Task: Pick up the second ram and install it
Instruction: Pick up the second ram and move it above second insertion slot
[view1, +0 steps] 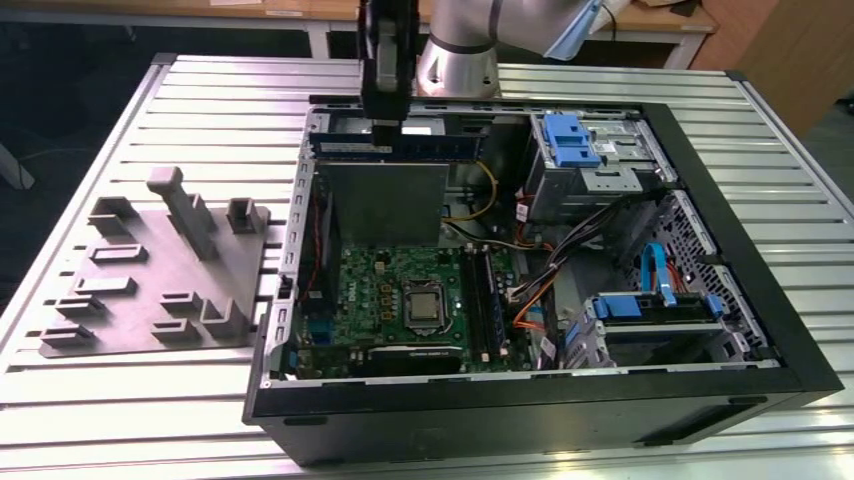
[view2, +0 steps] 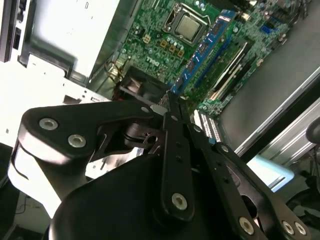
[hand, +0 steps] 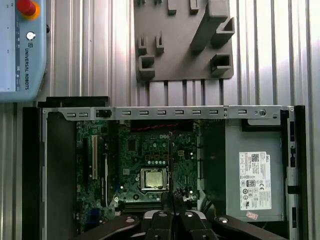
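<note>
The second ram (view1: 427, 148) is a narrow blue stick, held level above the open computer case (view1: 747, 330), over the motherboard. My gripper (view1: 384, 135) is shut on it near its middle. In the second wrist view the black fingers (view2: 175, 145) close on the stick's middle, and the ram (view2: 205, 47) runs out over the green motherboard (view2: 155, 40). Dark memory slots (view2: 227, 75) lie beside it, lower down. In the first wrist view my gripper (hand: 171, 197) hangs above the motherboard (hand: 145, 155), close to the processor (hand: 154, 178).
A gray moulded fixture plate (view1: 147, 280) lies on the slatted table at the exterior view's left. Drive cages with blue clips (view1: 581, 140) and orange and black cables (view1: 534, 300) fill the case's right half. A control pendant (hand: 22, 50) lies on the table beside the case.
</note>
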